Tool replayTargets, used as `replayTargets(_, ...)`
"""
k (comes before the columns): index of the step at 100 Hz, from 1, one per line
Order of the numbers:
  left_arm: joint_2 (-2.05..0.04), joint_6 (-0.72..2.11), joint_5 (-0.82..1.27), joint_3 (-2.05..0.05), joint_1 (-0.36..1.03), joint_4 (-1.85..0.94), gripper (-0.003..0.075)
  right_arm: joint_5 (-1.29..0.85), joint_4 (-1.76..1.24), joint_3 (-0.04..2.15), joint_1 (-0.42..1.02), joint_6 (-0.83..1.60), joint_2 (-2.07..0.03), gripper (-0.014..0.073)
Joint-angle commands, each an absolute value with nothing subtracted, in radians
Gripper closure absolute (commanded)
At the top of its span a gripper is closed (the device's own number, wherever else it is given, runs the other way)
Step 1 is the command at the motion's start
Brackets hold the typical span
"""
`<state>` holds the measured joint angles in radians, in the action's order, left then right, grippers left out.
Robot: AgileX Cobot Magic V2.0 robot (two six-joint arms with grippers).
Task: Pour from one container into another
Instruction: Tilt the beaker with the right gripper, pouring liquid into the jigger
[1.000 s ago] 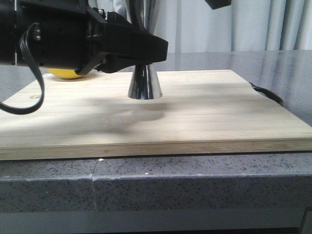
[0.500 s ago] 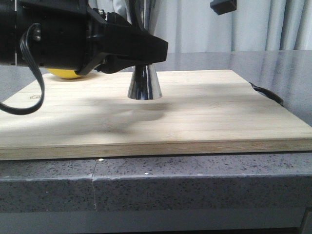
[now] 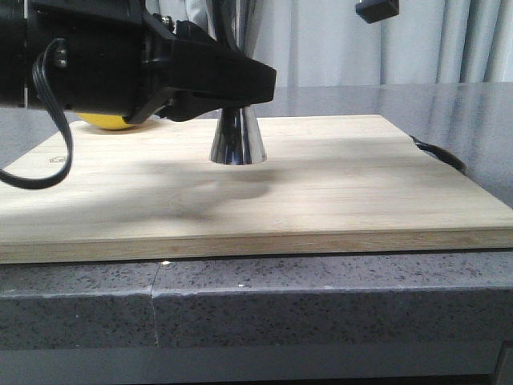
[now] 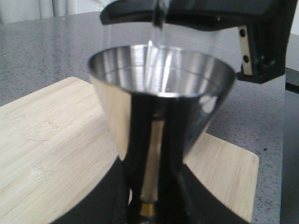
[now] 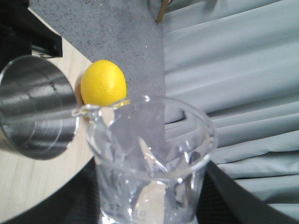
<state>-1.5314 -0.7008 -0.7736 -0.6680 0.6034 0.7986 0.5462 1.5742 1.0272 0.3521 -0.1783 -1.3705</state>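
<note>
The steel jigger is held upright above the wooden board, and my left gripper is shut on its narrow gold-banded waist. The left wrist view looks into the jigger's open upper cup, with my left gripper clamped below it. My right gripper is shut on the clear glass beaker, tilted, its pour lip at the jigger's rim. A thin clear stream falls from the beaker into the cup. Only a corner of the right gripper shows in the front view.
A yellow lemon lies on the board behind the jigger, half hidden by the left arm in the front view. The board lies on a grey speckled counter. A dark strap lies at its right edge. Grey curtains hang behind.
The visible corner of the right gripper has drifted slightly to the right at the top of the front view. The left arm and the jigger have stayed still.
</note>
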Motion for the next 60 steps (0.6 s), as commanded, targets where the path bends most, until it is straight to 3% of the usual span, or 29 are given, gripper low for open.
replayTargets(1, -1.490, -0.711, -0.846, -0.700, 0.610, 0.767, 0.0739, 0.541, 1.549, 1.065, 0.364, -0.175, -1.331, 0.0316)
replayTargets(60, -1.490, -0.713, -0.844, -0.700, 0.610, 0.774, 0.0739, 0.508, 1.593, 1.082, 0.388, -0.175, -1.331, 0.0316)
